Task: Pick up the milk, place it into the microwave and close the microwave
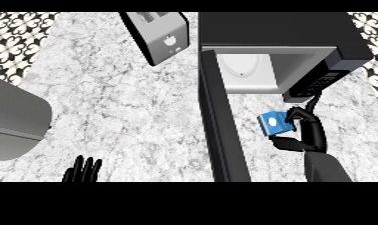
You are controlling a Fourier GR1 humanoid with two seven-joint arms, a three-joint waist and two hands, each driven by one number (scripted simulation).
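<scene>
A small blue milk carton (275,123) hangs above the counter just in front of the microwave's opening, with my right hand (306,131) curled round it from the right. The black microwave (284,31) stands at the back right with a white interior (247,71) showing. Its door (220,124) is swung wide open and reaches toward me, left of the carton. My left hand (83,170) rests at the lower left edge, fingers straight and up, holding nothing.
A silver toaster (159,36) stands left of the microwave at the back. A grey rounded object (21,121) fills the left edge. The marble counter (125,104) lies between them. Patterned tiles (22,34) show at the far corners.
</scene>
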